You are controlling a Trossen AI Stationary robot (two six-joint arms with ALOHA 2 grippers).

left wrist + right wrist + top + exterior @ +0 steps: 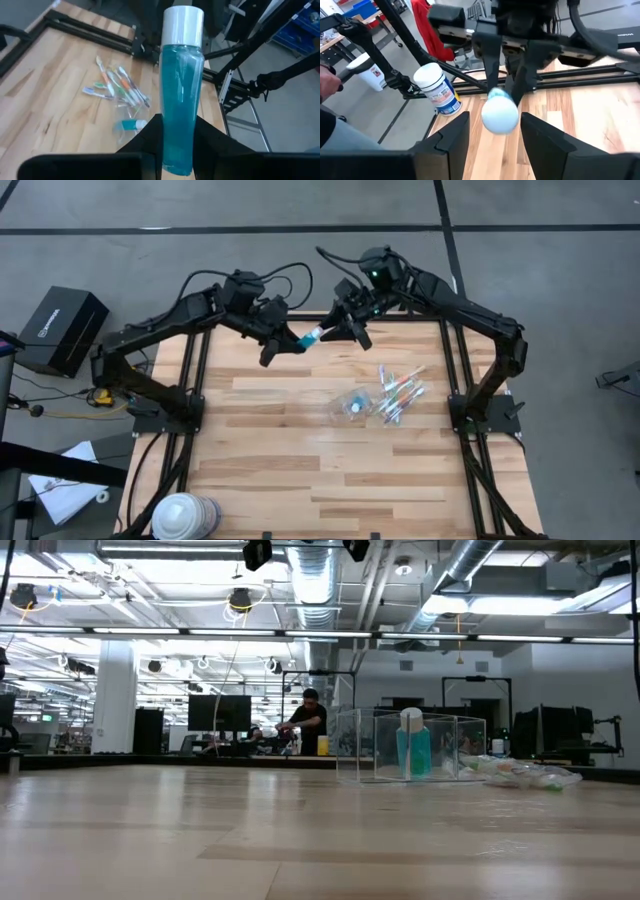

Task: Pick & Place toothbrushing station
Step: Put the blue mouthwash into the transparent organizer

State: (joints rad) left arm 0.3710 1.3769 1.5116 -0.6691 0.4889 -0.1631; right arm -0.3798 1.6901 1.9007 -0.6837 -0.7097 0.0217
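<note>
My left gripper (288, 342) is raised over the table's far edge, shut on a long blue tube (308, 337) with a white cap (183, 22). My right gripper (495, 122) faces it from the right, open. Its fingers stand on either side of the cap (498, 115) with a gap on each side. A see-through cup (350, 408) rests on the table's middle right and holds a small blue tube with a white end (132, 124). Several pastel toothbrushes (400, 391) lie in a loose pile just right of the cup. My left gripper pinches the blue tube's bottom end (176, 150) between its two fingers. The fingers come from the table's left, slanting a little downward, and lie along the tube. The tube sticks out ahead of them, cap end toward my right gripper, lifted clear of the table.
A big white-and-blue tub (185, 516) stands at the table's near left corner. Black frame rails (196, 380) run along the table's left and right sides. Bare wood lies in front of the cup. A black box (62, 330) sits on the floor at the left.
</note>
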